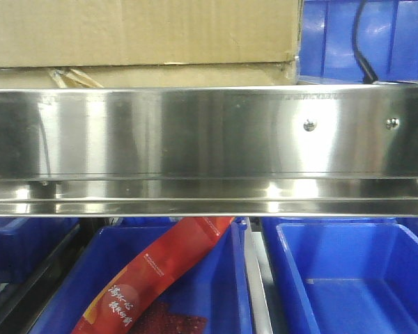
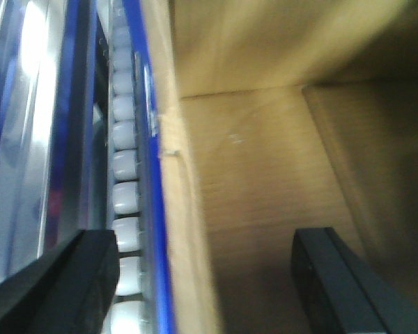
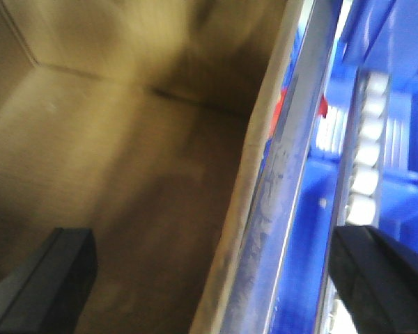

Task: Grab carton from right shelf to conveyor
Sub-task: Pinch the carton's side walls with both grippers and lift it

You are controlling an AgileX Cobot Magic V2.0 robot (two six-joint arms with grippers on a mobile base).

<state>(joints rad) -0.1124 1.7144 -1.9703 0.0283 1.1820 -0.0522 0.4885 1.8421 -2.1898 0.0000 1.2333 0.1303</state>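
Carton (image 1: 139, 31) on the right shelf (image 1: 209, 139) — left end effector (image 2: 202, 292) and right end effector (image 3: 216, 292) gape wide astride its walls, holding nothing. Pinched thin cardboard could buckle and slip free.

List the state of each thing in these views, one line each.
carton, on the right shelf, top open.
left gripper, open, astride a carton wall.
right gripper, open, astride a carton wall.
red packet, leaning in a blue bin below the shelf.
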